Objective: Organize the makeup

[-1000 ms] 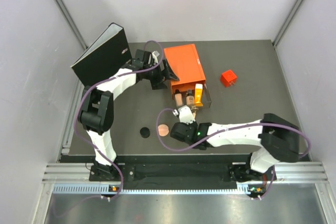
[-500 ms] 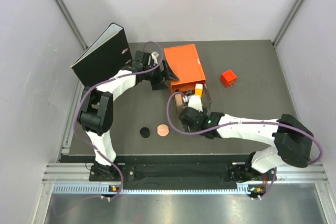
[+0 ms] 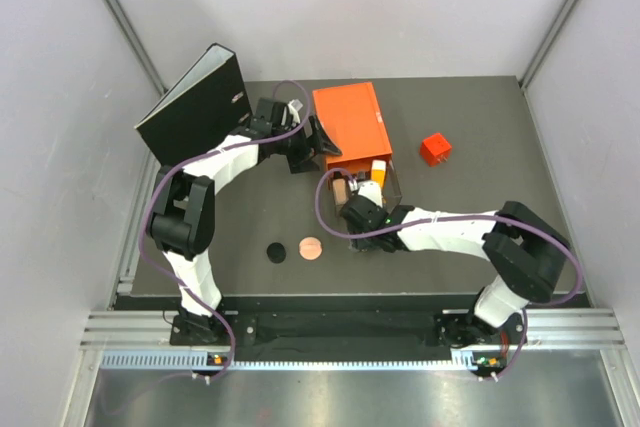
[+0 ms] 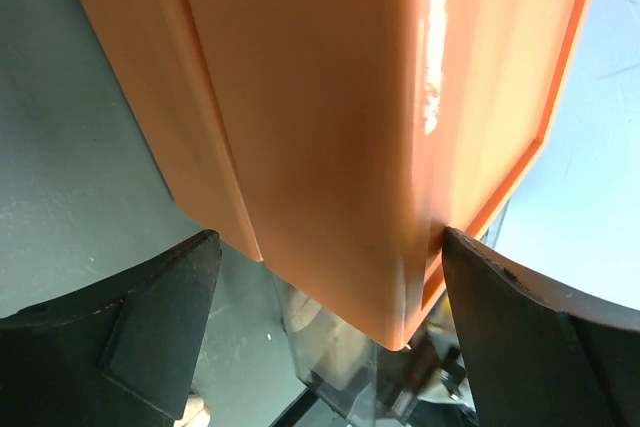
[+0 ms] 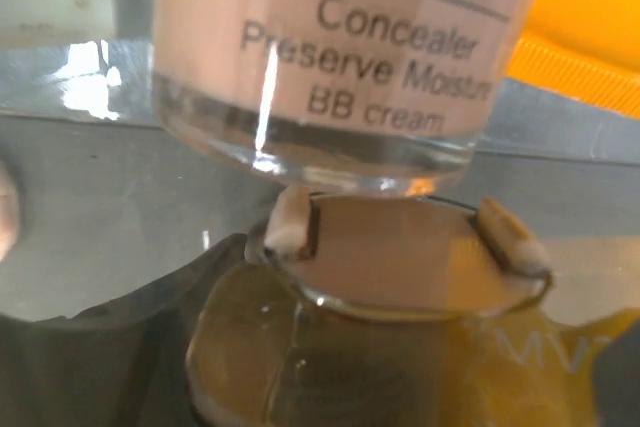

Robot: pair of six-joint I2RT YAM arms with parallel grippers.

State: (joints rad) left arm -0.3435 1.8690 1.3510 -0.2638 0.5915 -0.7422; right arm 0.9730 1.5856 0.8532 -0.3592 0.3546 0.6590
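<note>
The makeup stands in a clear tray (image 3: 397,188) at the front of the orange box (image 3: 349,120): a tan bottle (image 3: 341,188) and an orange-yellow tube (image 3: 379,176). A black disc (image 3: 275,251) and a pinkish-copper disc (image 3: 311,247) lie on the table. My right gripper (image 3: 353,204) is at the tray's front left. Its camera looks at close range at the tan bottle (image 5: 340,37), beside the orange-yellow tube (image 5: 590,37), and its jaws are unclear. My left gripper (image 4: 328,235) is open astride the box's corner (image 4: 330,127).
A black binder (image 3: 195,102) stands open at the back left. A small red cube (image 3: 435,149) sits right of the orange box. The left arm reaches across the table's left half, and the right arm lies along the front.
My right gripper has moved only a little, at the clear tray's front. The left arm and both discs have stayed put.
</note>
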